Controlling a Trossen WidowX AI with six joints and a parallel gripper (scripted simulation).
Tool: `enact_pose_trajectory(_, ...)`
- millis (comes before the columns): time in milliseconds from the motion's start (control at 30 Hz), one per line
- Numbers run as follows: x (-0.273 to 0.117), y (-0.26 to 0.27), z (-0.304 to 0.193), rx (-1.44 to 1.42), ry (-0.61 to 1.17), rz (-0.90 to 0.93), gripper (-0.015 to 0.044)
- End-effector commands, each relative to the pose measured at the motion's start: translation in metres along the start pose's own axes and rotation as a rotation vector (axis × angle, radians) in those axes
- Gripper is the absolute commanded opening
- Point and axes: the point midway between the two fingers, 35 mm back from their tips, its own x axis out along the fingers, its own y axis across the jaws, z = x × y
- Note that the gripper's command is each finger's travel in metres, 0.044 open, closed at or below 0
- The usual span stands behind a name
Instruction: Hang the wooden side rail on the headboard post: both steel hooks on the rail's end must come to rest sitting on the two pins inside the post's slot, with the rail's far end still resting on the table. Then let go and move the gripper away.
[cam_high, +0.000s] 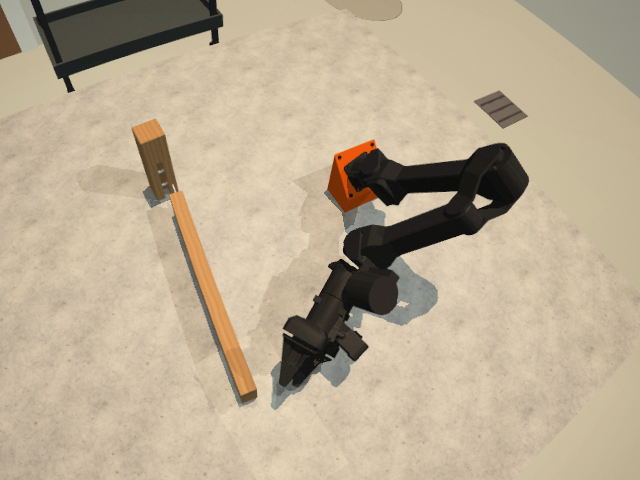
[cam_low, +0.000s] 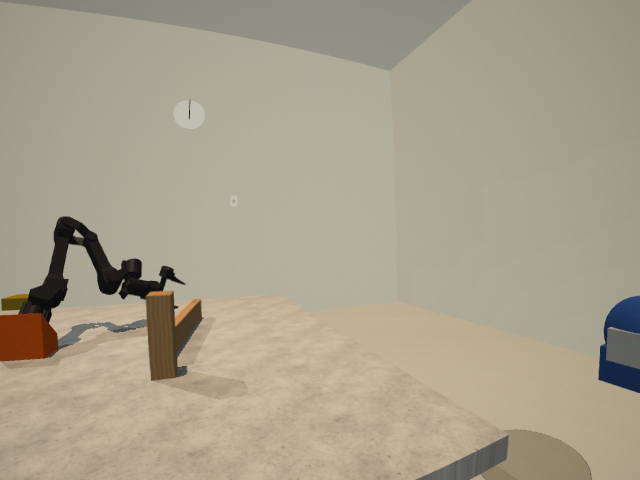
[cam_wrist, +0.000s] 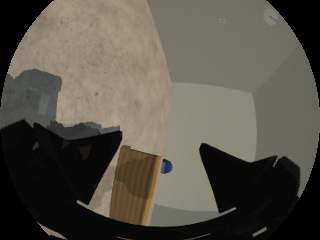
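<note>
The wooden side rail (cam_high: 209, 294) (cam_low: 189, 321) (cam_wrist: 134, 185) lies lengthwise on the table, one end close to the headboard post (cam_high: 148, 155) (cam_low: 161, 335). The post stands upright. Two pins (cam_high: 160, 171) show in its slot in the top view. Thin steel hooks (cam_high: 174, 189) stick out of the rail's near end, beside the post; they look clear of the pins, but are too small to judge exactly. My gripper (cam_high: 290, 383) (cam_low: 180, 295) (cam_wrist: 162, 142) is open and empty, to the right of the rail's far end in the top view. Its fingers do not enclose the rail.
The orange block (cam_high: 337, 188) (cam_low: 23, 336) at the arm's base stands right of the post in the top view. My arm (cam_high: 421, 235) (cam_low: 59, 255) bends from it towards the rail's far end. A dark shelf (cam_high: 129, 31) stands beyond the table.
</note>
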Motion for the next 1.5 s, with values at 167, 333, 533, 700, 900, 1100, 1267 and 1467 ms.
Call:
enact_pose_trajectory(167,-0.023,-0.003,-0.111,0.306,0.234,-0.014,0.0440)
enact_pose_trajectory(333,-0.051,-0.003,-0.168,0.507,0.363,-0.052,0.0440)
enact_pose_trajectory(533,-0.083,-0.001,-0.213,0.779,0.464,-0.125,0.0440)
enact_pose_trajectory(700,-0.112,-0.001,-0.243,1.011,0.526,-0.227,0.0440)
enact_pose_trajectory(900,-0.167,-0.001,-0.285,1.271,0.620,-0.411,0.0440)
enact_pose_trajectory(1100,-0.226,0.007,-0.313,1.531,0.678,-0.636,0.0440)
enact_pose_trajectory(1267,-0.271,0.018,-0.325,1.744,0.683,-0.837,0.0440)
enact_pose_trajectory(1467,-0.276,0.019,-0.326,1.772,0.681,-0.865,0.0440)
